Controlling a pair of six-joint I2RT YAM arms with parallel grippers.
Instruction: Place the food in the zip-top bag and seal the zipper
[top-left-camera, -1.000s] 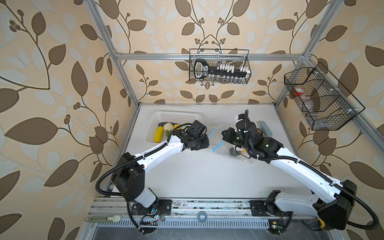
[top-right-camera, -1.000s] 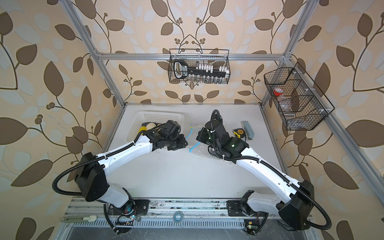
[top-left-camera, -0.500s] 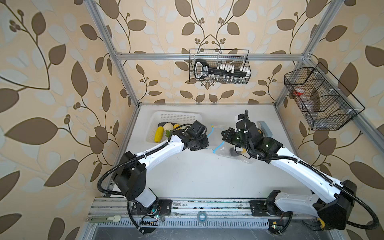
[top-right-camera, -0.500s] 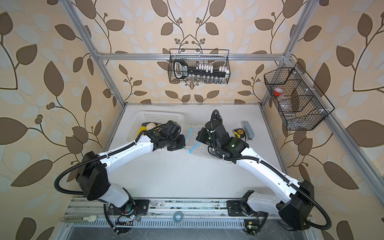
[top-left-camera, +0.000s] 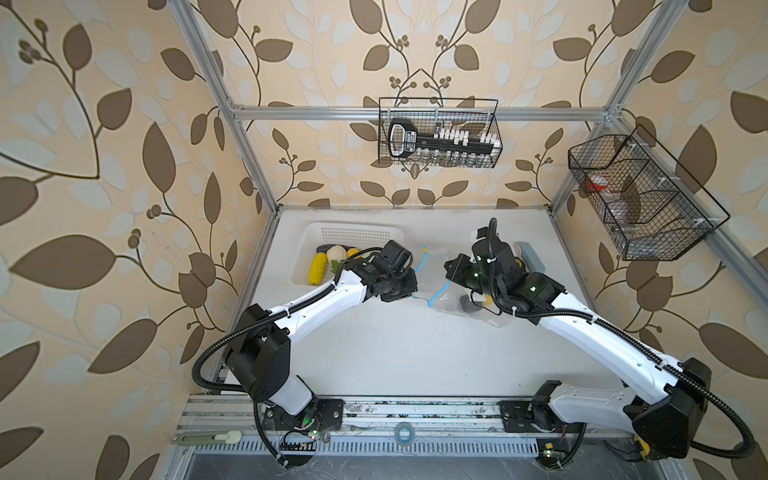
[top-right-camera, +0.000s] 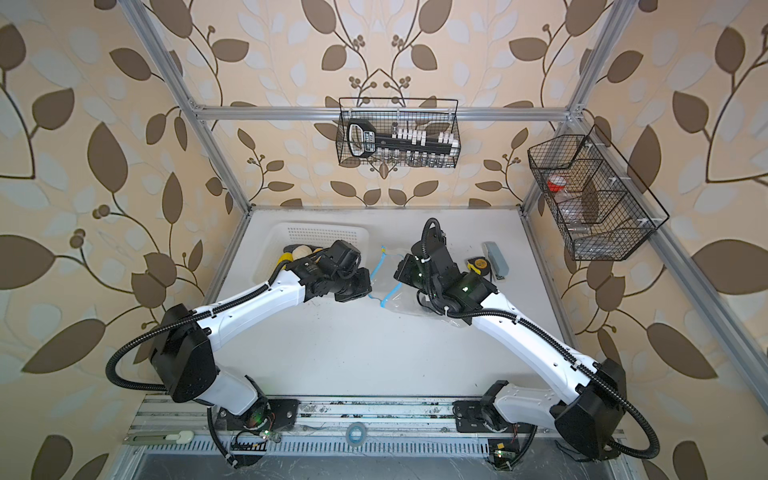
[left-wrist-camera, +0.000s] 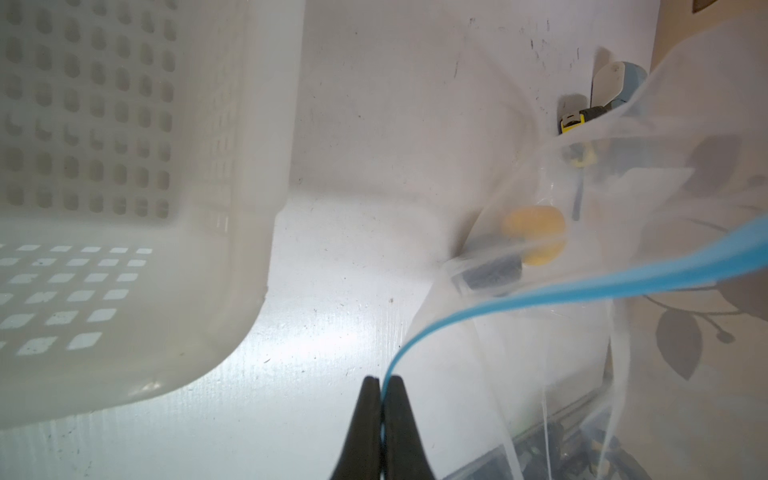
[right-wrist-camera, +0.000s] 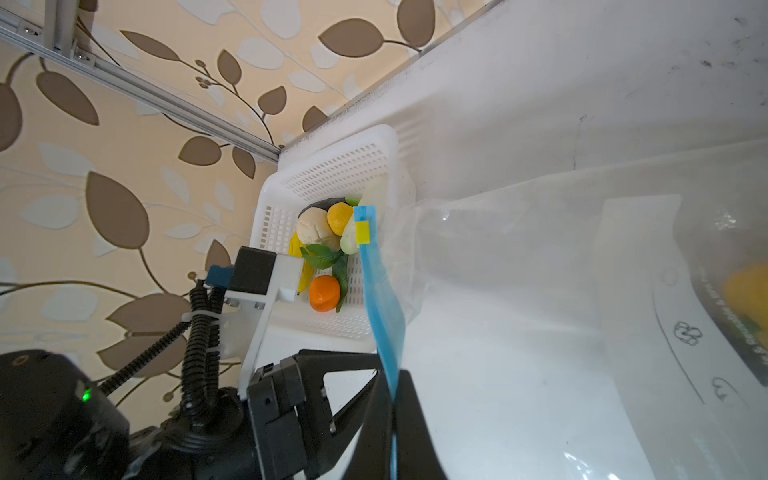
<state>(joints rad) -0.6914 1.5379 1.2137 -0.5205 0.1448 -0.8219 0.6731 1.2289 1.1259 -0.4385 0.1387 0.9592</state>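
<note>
The clear bag (top-left-camera: 449, 308) lies on the bench (top-left-camera: 395, 353) between the two arms, just right of the white basket (top-left-camera: 353, 232) that sits at the far left. Its zipper (top-left-camera: 439, 293) — a thin blue strip — rises off the bench in two loose strands, so the mouth gapes. The left end effector (left-wrist-camera: 381, 384) is pressed together on the zipper, the strip caught between its tips. The right end effector (right-wrist-camera: 392, 392) pinches the zipper as well, and beyond its tips the strip runs on to its yellow end (right-wrist-camera: 363, 232).

Inside the bag a dark piece (top-left-camera: 463, 302) and a yellow-orange piece (left-wrist-camera: 534, 232) sit side by side, partly under the right wrist. The rest of the food is in the basket: corn (top-left-camera: 317, 268), cauliflower (right-wrist-camera: 313, 232), an orange (right-wrist-camera: 324, 293), a lemon (right-wrist-camera: 338, 216), a green leaf (right-wrist-camera: 322, 255) and a pale cucumber (right-wrist-camera: 349, 241). In both top views the left arm reaches over the basket's near right corner and hides part of it.

At the far right of the bench lie a yellow-and-black tape measure (top-right-camera: 478, 264) and a grey-blue block (top-right-camera: 496, 257), close together. Two black wire racks hang above — one on the far wall (top-left-camera: 438, 133), one on the right wall (top-left-camera: 640, 199).
</note>
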